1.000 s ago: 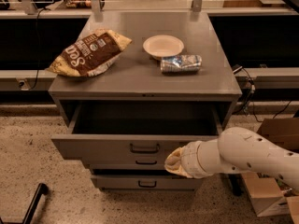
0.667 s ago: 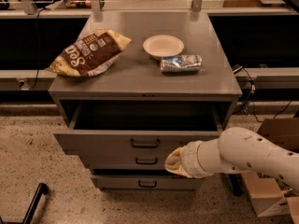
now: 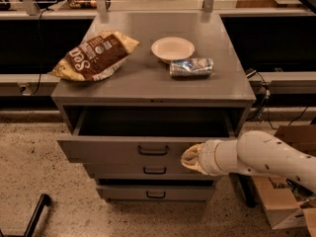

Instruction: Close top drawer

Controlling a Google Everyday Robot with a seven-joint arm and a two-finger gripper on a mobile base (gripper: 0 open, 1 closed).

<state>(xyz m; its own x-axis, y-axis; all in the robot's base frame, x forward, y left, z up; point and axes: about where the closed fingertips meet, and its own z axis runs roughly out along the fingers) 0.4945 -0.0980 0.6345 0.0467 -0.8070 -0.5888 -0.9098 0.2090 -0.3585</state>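
The top drawer (image 3: 108, 149) of the grey metal cabinet stands pulled out, and its dark inside looks empty. Its front panel carries a small black bar handle (image 3: 153, 151) at the centre. My gripper (image 3: 190, 158) is at the end of the white arm (image 3: 266, 159), which comes in from the right. It rests against the right part of the drawer's front panel, just right of the handle. The wrist cover leaves the gripper's tip in view.
Two lower drawers (image 3: 155, 170) (image 3: 156, 194) sit below, slightly out. On the cabinet top (image 3: 148, 83) lie a brown chip bag (image 3: 94, 56), a white bowl (image 3: 173, 48) and a silver drink can on its side. Cardboard boxes (image 3: 286, 201) stand on the floor at right, and a black bar (image 3: 34, 216) at lower left.
The top drawer's front has slid a little inward toward the cabinet. My gripper has moved with it, slightly up and away from the camera.
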